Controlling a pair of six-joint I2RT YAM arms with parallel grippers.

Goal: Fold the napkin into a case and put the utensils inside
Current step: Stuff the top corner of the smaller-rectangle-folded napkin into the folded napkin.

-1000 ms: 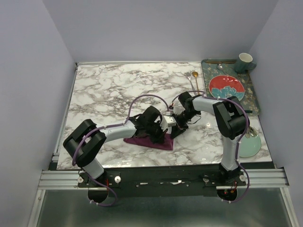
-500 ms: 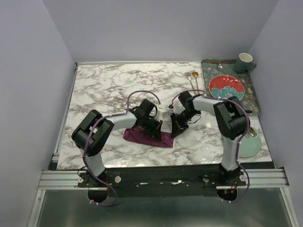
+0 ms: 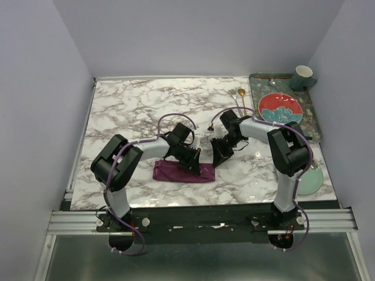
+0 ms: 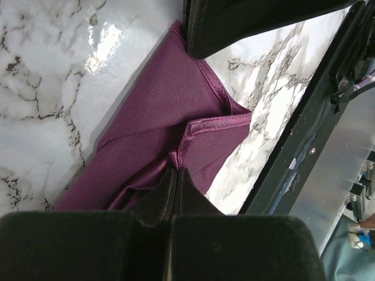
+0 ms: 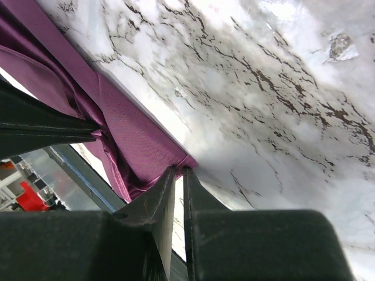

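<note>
The napkin (image 3: 179,172) lies folded in a long strip on the marble table (image 3: 129,111), near its front edge. The left gripper (image 4: 176,171) is clenched on a puckered fold of it. The right gripper (image 5: 179,170), jaws nearly together, pinches its corner. The utensils (image 3: 238,99) lie close together, beside the tray (image 3: 313,126).

"What's different?"
"The napkin (image 3: 179,172) is still a low, narrow strip."
"And the arms?"
"The left arm (image 3: 149,146) has folded its elbow inward, and the left gripper (image 3: 198,166) has turned."
</note>
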